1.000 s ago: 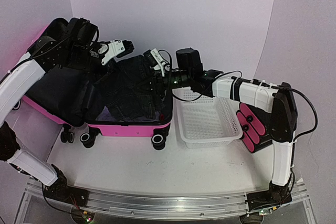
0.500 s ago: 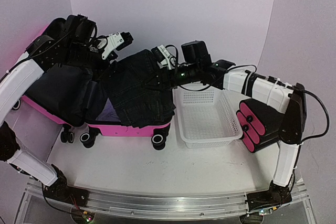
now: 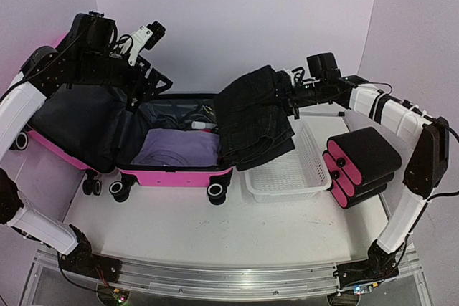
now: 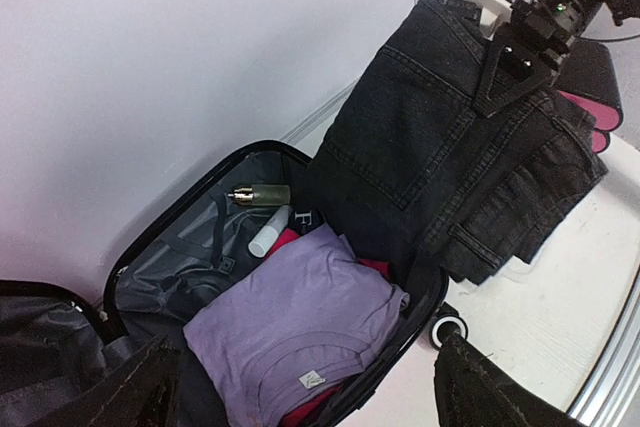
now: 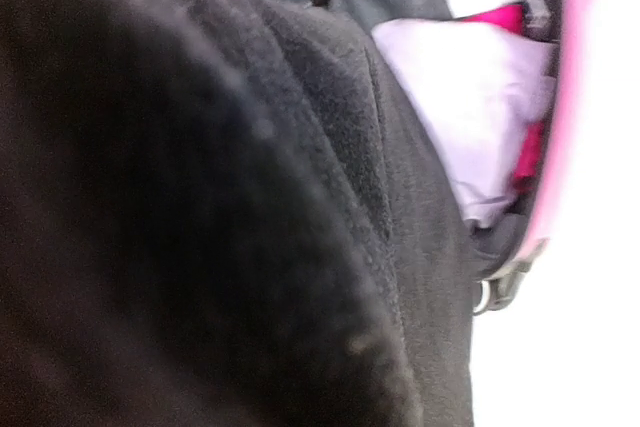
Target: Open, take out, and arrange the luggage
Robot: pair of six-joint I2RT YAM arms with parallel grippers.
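1. Find luggage (image 3: 176,175) lying open on desk (image 3: 215,227), left centre of top view, lid tipped back toward upper left. Inside: purple shirt (image 3: 176,148), small bottle (image 4: 262,194), white tube (image 4: 268,232).
2. Note right tool (image 4: 500,57) clamped on top edge of folded jeans (image 3: 252,116), which hang centre frame, straddling luggage's right rim and white basket (image 3: 287,177).
3. Note left tool (image 3: 145,35) spread wide, gripping nothing, upper left above lid.
4. Step in hand, by my read: carry jeans out and set down.
5. Raise until lower fold clears rim before swinging right, else likely to drag on the shell.
6. Keep clamp firm. Heavy denim pinched at one edge, prone to slip or unfold.
7. Lower slowly, well apart from black cases (image 3: 362,163) at right. Drop spot unclear: basket or bare desk.
8. Release only once weight rests.
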